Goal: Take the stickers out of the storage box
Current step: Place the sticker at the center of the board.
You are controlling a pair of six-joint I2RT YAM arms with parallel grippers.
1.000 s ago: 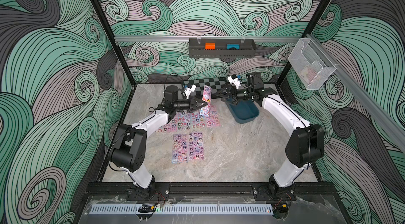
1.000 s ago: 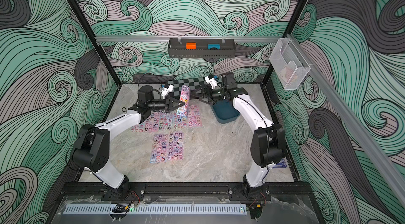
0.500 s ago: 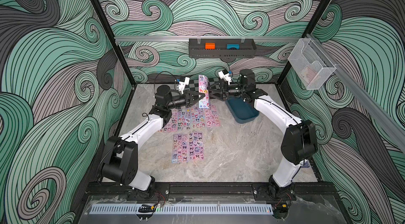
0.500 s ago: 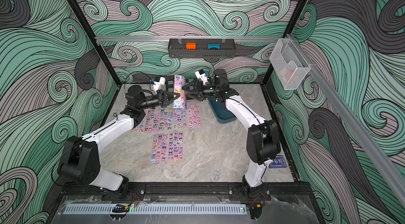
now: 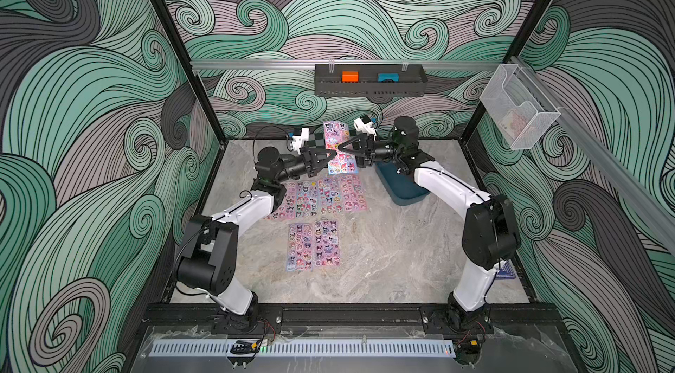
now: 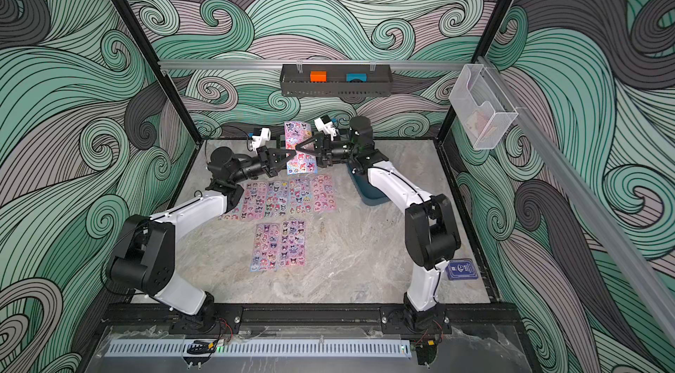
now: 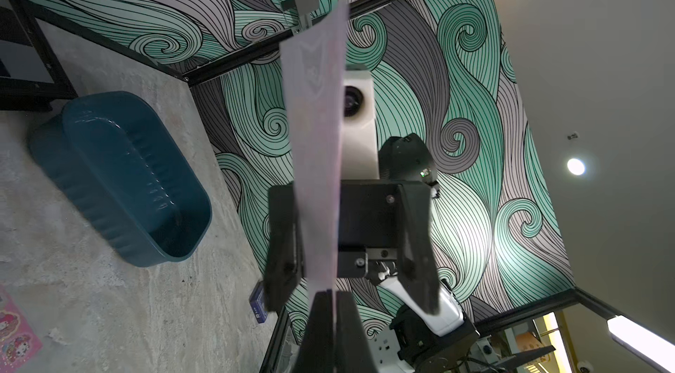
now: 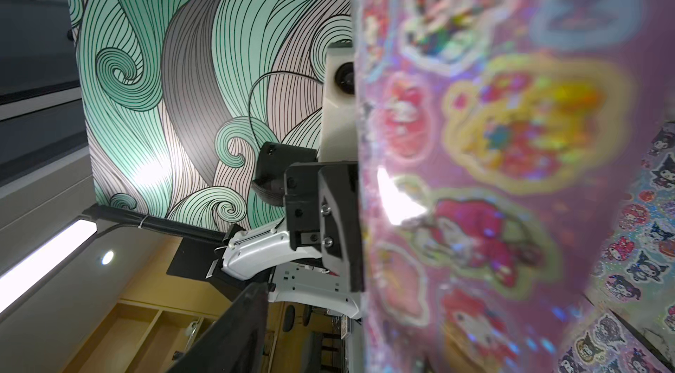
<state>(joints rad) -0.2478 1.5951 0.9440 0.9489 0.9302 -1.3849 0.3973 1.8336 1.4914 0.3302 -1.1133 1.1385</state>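
Left gripper (image 5: pixel 331 154): upper centre of a top view; fingers (image 7: pixel 321 331) pressed together on 1 edge of the held sheet.
Held sheet (image 5: pixel 338 135): pink, 1 of the stickers, standing upright in the air above the table between the 2 grippers; its printed face fills the right wrist view, blurred (image 8: pixel 493 170).
Right gripper (image 5: pixel 344 149): upper centre, meeting the left gripper tip to tip; fingers (image 7: pixel 283 243) spread apart, 1 on each side of the held sheet, 1 close beside it and the other well clear; whether either touches it cannot be told.
Stickers (image 5: pixel 323 199): a row of at least 4 sheets flat on the table, centre of frame, just below the held sheet, with the left end hidden under the left arm; 2 more (image 5: pixel 314 245) side by side below the row.
Box (image 5: pixel 400 190): teal, on the table right of the row, near it but apart, partly under the right arm; open side up (image 7: pixel 120 177).
Card box (image 6: pixel 462 269): dark blue, lower right, beside the right arm's base.
Tray (image 5: pixel 369 87): black, on the back wall, upper centre; holds 1 orange block (image 5: pixel 350 76) and 1 blue block (image 5: pixel 388 78).
Bin (image 5: pixel 518 108): clear, on the right wall rail, upper right.
Table (image 5: pixel 383 261): grey marble.
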